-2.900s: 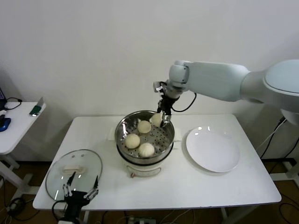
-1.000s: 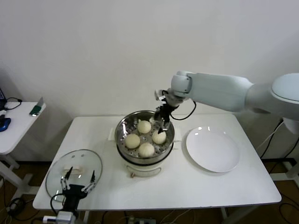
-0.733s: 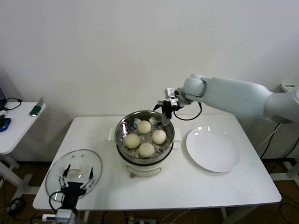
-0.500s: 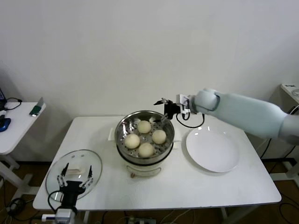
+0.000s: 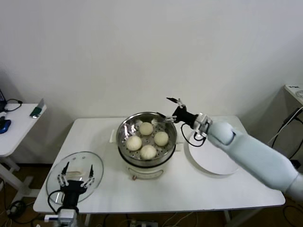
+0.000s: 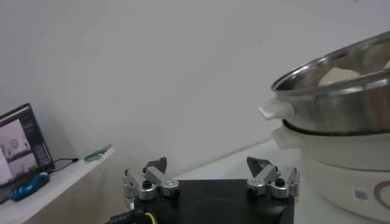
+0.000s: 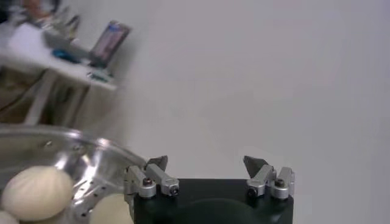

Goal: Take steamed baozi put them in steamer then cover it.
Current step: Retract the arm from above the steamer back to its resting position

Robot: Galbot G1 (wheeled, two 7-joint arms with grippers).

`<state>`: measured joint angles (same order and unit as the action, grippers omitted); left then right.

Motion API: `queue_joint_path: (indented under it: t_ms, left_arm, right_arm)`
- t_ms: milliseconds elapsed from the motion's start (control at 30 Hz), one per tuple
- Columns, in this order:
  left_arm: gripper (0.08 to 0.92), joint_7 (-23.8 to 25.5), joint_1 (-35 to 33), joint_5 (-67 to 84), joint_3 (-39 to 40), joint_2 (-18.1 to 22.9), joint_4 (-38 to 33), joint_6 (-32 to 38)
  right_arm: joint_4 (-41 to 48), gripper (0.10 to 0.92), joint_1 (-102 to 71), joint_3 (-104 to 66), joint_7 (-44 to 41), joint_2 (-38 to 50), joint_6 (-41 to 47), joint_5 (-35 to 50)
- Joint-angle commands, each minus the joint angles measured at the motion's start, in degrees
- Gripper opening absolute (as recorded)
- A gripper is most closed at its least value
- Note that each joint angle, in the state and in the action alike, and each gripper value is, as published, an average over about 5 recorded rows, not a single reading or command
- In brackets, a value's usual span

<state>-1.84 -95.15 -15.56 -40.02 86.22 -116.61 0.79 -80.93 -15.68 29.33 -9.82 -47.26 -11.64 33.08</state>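
Four steamed baozi (image 5: pixel 147 139), smooth, round and cream-white, sit inside the steamer (image 5: pixel 124 137), a shiny steel basket with a perforated floor on a white pot base, standing mid-tabletop (image 5: pixel 189 189). One bun lies toward the steamer's far side, one at its left, one at its right, one at its near side; all four rest apart on the basket floor. The right wrist view shows buns near the curved steel wall.

The cover (image 5: pixel 78 168), a single clear glass lid with a metal rim and a cream bar handle, lies flat at the tabletop's near-left edge, well left of the steamer.

One white plate (image 5: pixel 203 158) lies just right of the steamer, partly hidden by the right arm.

The right gripper (image 5: pixel 171 109) hangs over the steamer's far-right rim, fingers spread wide, holding nothing.

The left gripper (image 5: pixel 75 176) hovers over the cover's near part, fingers (image 6: pixel 157 173) wide apart and empty.
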Motion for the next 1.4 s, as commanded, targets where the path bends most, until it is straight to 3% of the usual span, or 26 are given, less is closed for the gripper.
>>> queue_joint_path:
  t_ms: [33,433,767,900,1400]
  left_arm:
    - [0.823,-0.2,0.2,-10.2,-1.4,0.4,-0.8,-0.2]
    - [0.823,-0.4,-2.0,-49.5,-3.1,-1.4,-2.2,-1.1]
    - [0.823,-0.8,0.1,-72.9,0.5,-3.1,5.0,-6.5]
    - [0.823,0.0,2.2,-77.2,-0.2,-3.0,8.6,-8.1]
    - [0.823,-5.1,12.0,-77.9,-1.5,-3.5,22.9,-7.4]
  right_arm:
    - [-7.4,0.823,-32.0,-33.9,6.6,-1.2,-1.0,-5.4]
    - [-16.3,0.823,-52.1,-51.7,2.9,-8.5,6.3,-5.8]
    - [-17.9,0.823,-59.4,-59.3,2.5,-11.6,7.1,-6.2]
    - [-16.9,0.823,-60.2,-60.6,2.1,-12.3,6.6,-7.1]
    - [-15.0,0.823,-60.5,-60.5,1.2,-11.9,5.9,-9.2]
